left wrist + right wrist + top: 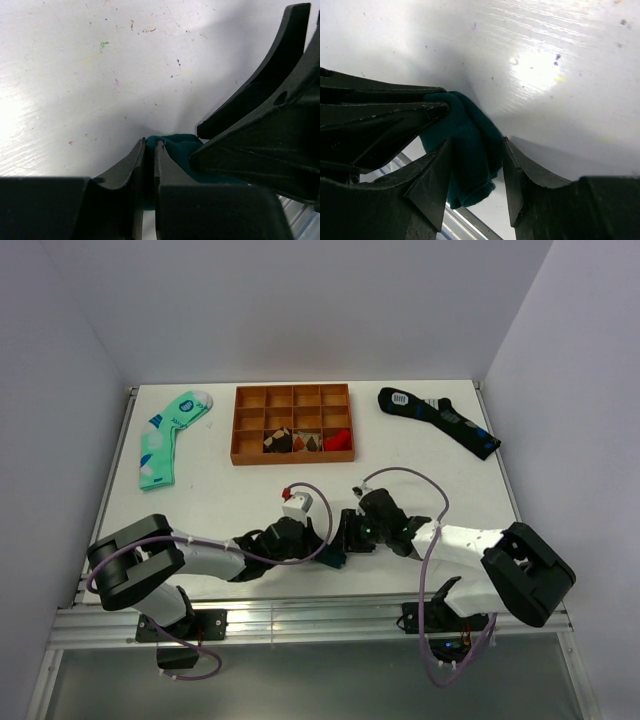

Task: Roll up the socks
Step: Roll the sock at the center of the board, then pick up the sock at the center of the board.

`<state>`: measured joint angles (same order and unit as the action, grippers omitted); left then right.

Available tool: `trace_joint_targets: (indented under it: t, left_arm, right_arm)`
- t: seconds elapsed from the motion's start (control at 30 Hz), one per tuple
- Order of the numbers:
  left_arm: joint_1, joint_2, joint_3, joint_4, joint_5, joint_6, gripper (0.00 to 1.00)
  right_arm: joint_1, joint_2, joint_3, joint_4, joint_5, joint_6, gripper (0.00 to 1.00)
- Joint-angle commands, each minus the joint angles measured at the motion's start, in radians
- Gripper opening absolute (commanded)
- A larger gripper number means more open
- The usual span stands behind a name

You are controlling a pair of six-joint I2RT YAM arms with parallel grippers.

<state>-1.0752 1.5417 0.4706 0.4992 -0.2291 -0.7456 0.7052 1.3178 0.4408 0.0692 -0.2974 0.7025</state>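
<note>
**Hold the pinch while the roll is let go**

On the left, the left gripper has its fingers almost together, clamped on an edge of the socks. A little dark teal cloth shows at its tips. That pinch looks like the anchor for the roll, so it should hold firm and not drag sideways.

In the middle, the socks sit as a small teal bundle on the table, a short way in from its near edge, between the two grippers. The right wrist view shows the metal rail just below the bundle. I judge that the main risk is nudging it over the edge, so any push should go away from the rail.

On the right, the right gripper has its jaws apart, one on each side of the bundle, close to the cloth but not visibly squeezing it. If it backs off, it should go straight out so that no finger catches a fold and unwinds the roll. Whether the bundle is tight all the way round cannot be told from here.
</note>
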Motion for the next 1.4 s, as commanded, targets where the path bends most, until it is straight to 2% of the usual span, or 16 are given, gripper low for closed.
trace_joint_targets:
  t: [0.0, 0.17, 0.47, 0.6, 0.73, 1.03, 1.37]
  left_arm:
    - [-0.014, 0.054, -0.02, -0.211, 0.043, 0.029, 0.0]
    - [-0.015, 0.051, -0.013, -0.217, 0.039, 0.032, 0.0]
    - [-0.028, 0.066, -0.015, -0.208, 0.04, 0.031, 0.0]
    - [-0.031, 0.072, -0.015, -0.205, 0.043, 0.032, 0.0]
    - [-0.032, 0.077, -0.012, -0.206, 0.047, 0.035, 0.0]
    - [-0.032, 0.089, -0.006, -0.205, 0.057, 0.038, 0.0]
    - [-0.032, 0.101, -0.004, -0.197, 0.073, 0.037, 0.0]
  right_arm:
    - [0.011, -0.058, -0.037, 0.026, 0.109, 0.005, 0.51]
    - [0.026, -0.133, -0.073, 0.052, 0.125, 0.003, 0.51]
    - [0.138, -0.226, -0.007, -0.087, 0.297, -0.011, 0.52]
    - [0.18, -0.299, 0.016, -0.152, 0.427, -0.017, 0.52]
    - [0.214, -0.374, 0.03, -0.183, 0.463, -0.032, 0.52]
    - [0.405, -0.315, 0.125, -0.316, 0.642, -0.051, 0.52]
    - [0.525, -0.313, 0.076, -0.298, 0.738, -0.038, 0.54]
